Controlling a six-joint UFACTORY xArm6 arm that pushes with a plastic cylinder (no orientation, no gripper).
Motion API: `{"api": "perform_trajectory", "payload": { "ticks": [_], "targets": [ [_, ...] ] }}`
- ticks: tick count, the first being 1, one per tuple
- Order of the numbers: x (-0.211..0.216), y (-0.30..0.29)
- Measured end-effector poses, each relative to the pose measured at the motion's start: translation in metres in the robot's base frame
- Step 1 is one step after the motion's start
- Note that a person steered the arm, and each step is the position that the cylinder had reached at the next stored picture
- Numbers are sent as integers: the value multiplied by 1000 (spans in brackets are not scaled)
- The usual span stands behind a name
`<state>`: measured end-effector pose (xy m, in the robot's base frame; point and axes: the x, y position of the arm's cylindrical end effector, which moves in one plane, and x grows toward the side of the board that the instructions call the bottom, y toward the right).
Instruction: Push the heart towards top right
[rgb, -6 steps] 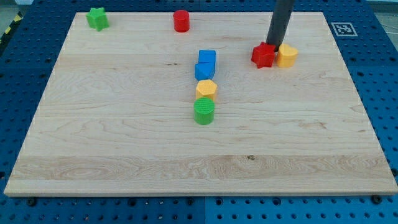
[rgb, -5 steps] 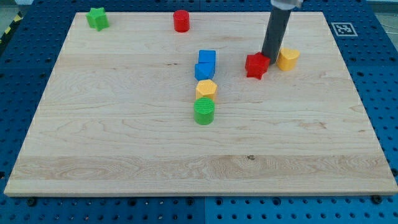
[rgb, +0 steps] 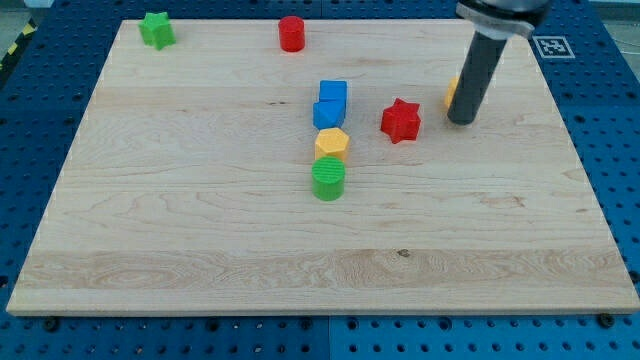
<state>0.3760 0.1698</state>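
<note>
The yellow heart (rgb: 452, 93) lies at the board's upper right, mostly hidden behind my rod, with only a sliver of its left side showing. My tip (rgb: 461, 122) rests on the board just below the heart, on the side toward the view's bottom. The red star (rgb: 401, 120) lies to the left of my tip, apart from both the tip and the heart.
A blue block (rgb: 331, 103), a yellow hexagon (rgb: 332, 142) and a green cylinder (rgb: 328, 178) form a column at the middle of the wooden board (rgb: 200, 230). A green star (rgb: 155, 29) and a red cylinder (rgb: 291, 33) sit near the top edge.
The red star has slid down and left, away from the yellow heart. My tip has moved from between the two blocks to the right and down, in front of the heart.
</note>
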Motion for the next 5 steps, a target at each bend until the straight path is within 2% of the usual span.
{"api": "perform_trajectory", "payload": {
  "ticks": [3,4,5],
  "targets": [
    [-96,1],
    [-99,32],
    [-79,39]
  ]
}}
